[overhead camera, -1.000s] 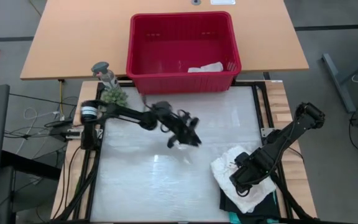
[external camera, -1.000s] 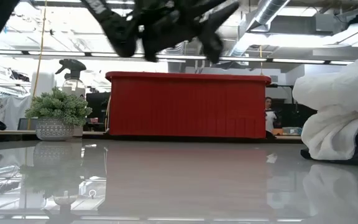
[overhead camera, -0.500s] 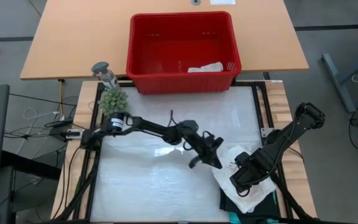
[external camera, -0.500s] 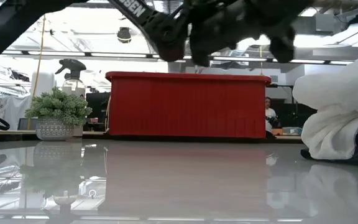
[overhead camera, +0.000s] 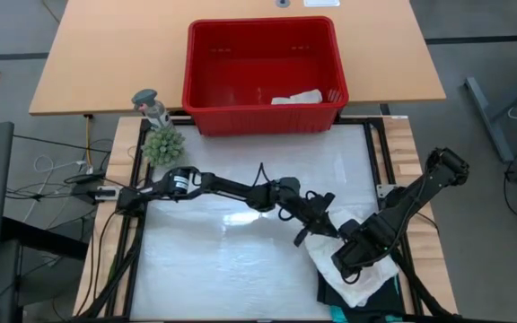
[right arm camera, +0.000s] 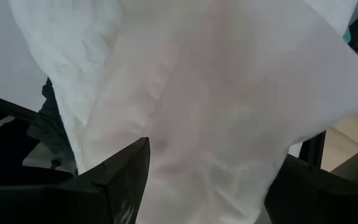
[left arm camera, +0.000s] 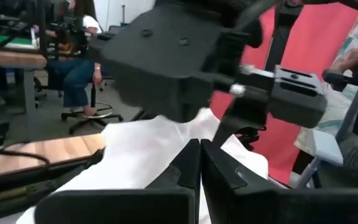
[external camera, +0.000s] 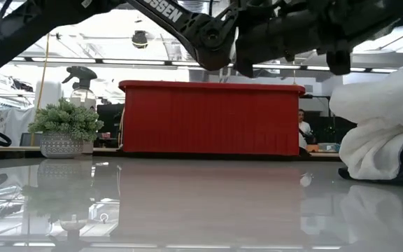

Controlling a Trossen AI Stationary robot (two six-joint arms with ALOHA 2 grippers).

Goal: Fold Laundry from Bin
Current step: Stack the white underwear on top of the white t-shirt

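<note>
Over the last second the left arm has swung from table centre toward four o'clock, and its left gripper [overhead camera: 317,222] now hovers with fingers pinched together, empty, at the edge of the white lacy top [overhead camera: 330,240]. The right gripper [overhead camera: 350,256] rests spread wide on that top, seemingly pinning it. The step looks like tidying the folded stack; next, the left fingers would need to open. One small white cloth [overhead camera: 296,97] remains in the bin [overhead camera: 196,63] at twelve o'clock.
</note>
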